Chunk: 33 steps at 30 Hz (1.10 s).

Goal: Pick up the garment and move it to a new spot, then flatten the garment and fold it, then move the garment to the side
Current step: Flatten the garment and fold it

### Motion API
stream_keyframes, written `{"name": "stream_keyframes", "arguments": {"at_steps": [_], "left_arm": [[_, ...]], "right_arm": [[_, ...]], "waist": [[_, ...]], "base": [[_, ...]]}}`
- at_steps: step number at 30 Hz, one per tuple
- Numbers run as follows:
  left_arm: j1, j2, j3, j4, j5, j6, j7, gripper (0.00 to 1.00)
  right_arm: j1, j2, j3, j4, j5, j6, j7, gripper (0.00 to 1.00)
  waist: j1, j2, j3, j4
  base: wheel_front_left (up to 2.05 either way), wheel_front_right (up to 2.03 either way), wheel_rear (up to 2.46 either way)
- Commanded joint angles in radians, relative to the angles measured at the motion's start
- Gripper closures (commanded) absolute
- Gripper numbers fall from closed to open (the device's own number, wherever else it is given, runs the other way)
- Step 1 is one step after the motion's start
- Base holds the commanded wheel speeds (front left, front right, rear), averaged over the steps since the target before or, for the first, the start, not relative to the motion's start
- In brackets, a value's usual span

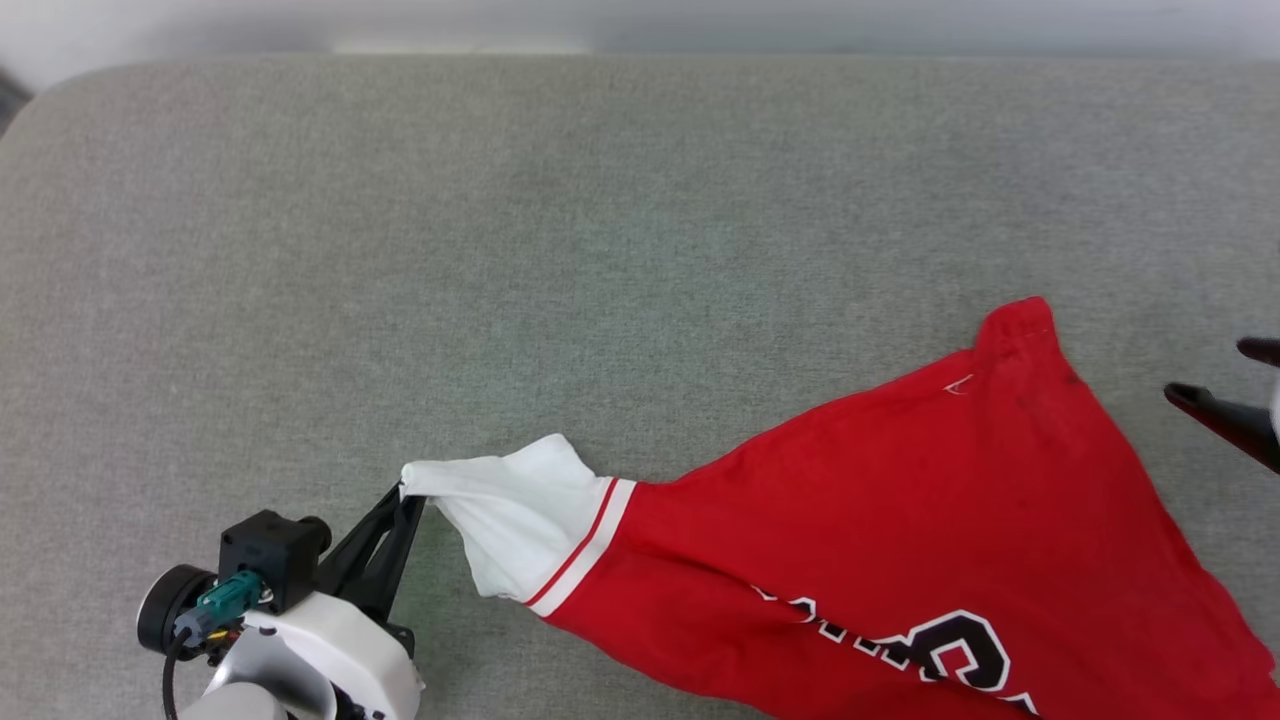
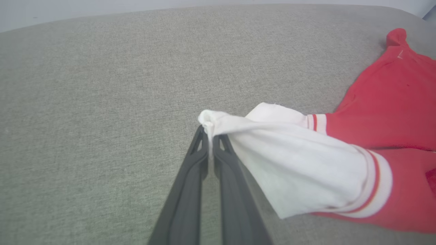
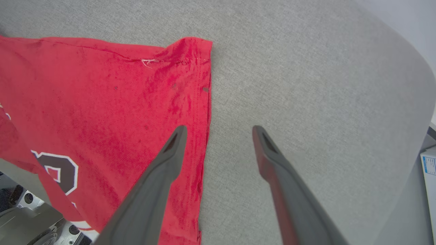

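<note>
Head view: with the garment [image 1: 900, 520] lying near-right on the grey surface [image 1: 500, 250], left gripper [image 1: 408, 500] pinching its white sleeve [image 1: 510, 520], the wide-open, empty right gripper [image 1: 1225, 372] should take the hem corner [image 1: 1015, 325] and draw it taut, gently.

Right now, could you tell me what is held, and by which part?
Left gripper pinches the garment by its white sleeve edge; right gripper is open, empty.
</note>
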Motion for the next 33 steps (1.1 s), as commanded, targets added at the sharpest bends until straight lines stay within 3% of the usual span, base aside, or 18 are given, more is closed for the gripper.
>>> {"name": "stream_keyframes", "arguments": {"at_steps": [1, 5, 10, 14, 19, 21, 28, 33], "left_arm": [[-0.018, -0.005, 0.003, -0.004, 0.009, 0.003, 0.001, 1.0], [-0.043, -0.018, 0.0, -0.009, 0.024, -0.003, 0.001, 1.0], [-0.071, -0.029, 0.001, -0.008, 0.035, -0.005, 0.001, 1.0], [-0.085, -0.041, -0.001, -0.002, 0.043, -0.008, -0.001, 1.0], [-0.091, -0.055, -0.005, 0.01, 0.046, -0.011, -0.004, 1.0], [-0.085, -0.055, -0.009, 0.023, 0.044, -0.017, -0.003, 1.0], [-0.097, -0.049, -0.019, 0.034, 0.051, -0.028, 0.004, 1.0], [-0.155, -0.036, -0.018, 0.051, 0.063, -0.074, 0.022, 1.0]], "right_arm": [[-0.074, 0.033, 0.044, 0.034, -0.023, -0.001, 0.038, 0.0], [-0.216, 0.106, 0.15, 0.145, -0.088, -0.001, 0.109, 0.0], [-0.321, 0.195, 0.23, 0.299, -0.145, -0.001, 0.083, 0.0], [-0.339, 0.243, 0.28, 0.417, -0.154, -0.001, 0.022, 0.0], [-0.288, 0.252, 0.395, 0.502, -0.123, 0.001, -0.002, 0.0], [-0.306, 0.228, 0.434, 0.507, -0.101, 0.001, -0.049, 1.0], [-0.408, 0.199, 0.439, 0.448, -0.053, -0.001, -0.207, 1.0], [-0.434, 0.161, 0.447, 0.403, -0.018, -0.001, -0.299, 1.0]], "waist": [[0.0, 0.0, 0.032, 0.022], [0.0, 0.0, 0.074, 0.045], [0.0, 0.0, 0.124, 0.069], [0.0, 0.0, 0.147, 0.081], [0.0, 0.0, 0.15, 0.082], [0.0, 0.0, 0.129, 0.067], [0.0, 0.0, 0.052, 0.031], [0.0, 0.0, -0.011, 0.007]], "base": [[0.0, 0.0, 0.0], [0.0, 0.0, 0.0], [0.0, 0.0, 0.0], [0.0, 0.0, 0.0], [0.0, 0.0, 0.0], [0.0, 0.0, 0.0], [0.0, 0.0, 0.0], [0.0, 0.0, 0.0]]}}
